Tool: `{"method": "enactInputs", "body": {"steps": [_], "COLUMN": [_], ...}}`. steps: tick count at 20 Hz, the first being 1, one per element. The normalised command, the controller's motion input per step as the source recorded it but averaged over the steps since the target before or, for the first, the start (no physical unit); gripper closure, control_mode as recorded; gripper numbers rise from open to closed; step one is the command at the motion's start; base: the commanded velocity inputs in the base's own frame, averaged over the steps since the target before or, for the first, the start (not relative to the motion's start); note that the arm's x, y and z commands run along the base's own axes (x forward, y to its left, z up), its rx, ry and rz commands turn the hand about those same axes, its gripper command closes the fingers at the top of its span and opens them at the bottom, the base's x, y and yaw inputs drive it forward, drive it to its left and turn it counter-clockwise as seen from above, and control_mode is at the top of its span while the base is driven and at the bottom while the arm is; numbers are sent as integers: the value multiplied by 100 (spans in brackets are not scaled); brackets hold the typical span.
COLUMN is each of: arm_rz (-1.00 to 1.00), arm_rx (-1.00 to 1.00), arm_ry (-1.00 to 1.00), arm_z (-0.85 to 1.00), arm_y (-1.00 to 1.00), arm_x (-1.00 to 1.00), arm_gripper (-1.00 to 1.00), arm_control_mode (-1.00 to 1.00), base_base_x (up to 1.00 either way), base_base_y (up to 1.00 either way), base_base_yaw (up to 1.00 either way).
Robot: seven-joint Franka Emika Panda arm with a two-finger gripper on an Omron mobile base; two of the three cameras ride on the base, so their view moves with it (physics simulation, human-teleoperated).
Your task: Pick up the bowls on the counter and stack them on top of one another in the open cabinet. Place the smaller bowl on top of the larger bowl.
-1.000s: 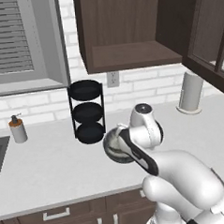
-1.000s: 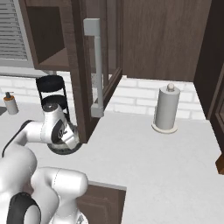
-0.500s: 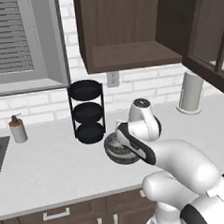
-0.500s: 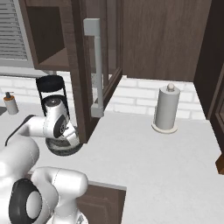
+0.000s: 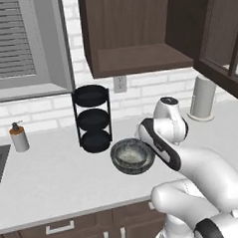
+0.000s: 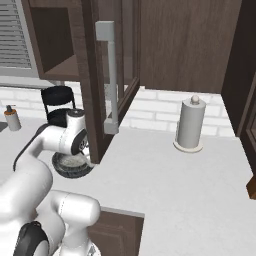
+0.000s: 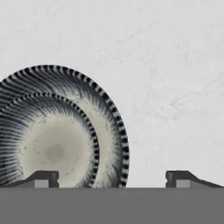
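Two bowls sat nested, smaller bowl inside larger bowl, on the counter. Gripper had swung away from them within the second, jaws wide, empty; cabinet placement still pending.

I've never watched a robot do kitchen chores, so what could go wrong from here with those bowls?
1. In the hand view the smaller bowl sits inside the larger bowl; a rim grab might lift only one, or tip both.
2. The gripper stands wide open, one fingertip over the bowls, so a careless closing could knock them along the counter.
3. The open cabinet hangs high, its door close to the arm.
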Motion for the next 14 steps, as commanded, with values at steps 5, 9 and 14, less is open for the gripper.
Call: {"method": "enactInputs", "body": {"steps": [5, 9, 14], "arm_rz": [17, 12, 8], "arm_rx": [-6, -1, 0], "arm_ry": [11, 17, 13], "arm_z": [-35, -39, -30], "arm_y": [0, 0, 2], "arm_x": [0, 0, 11], "arm_gripper": [-100, -100, -100], "arm_control_mode": [-100, -100, -100], "base_base_x": [0, 0, 0], "base_base_y": [0, 0, 0], "base_base_yaw": [0, 0, 0]}}
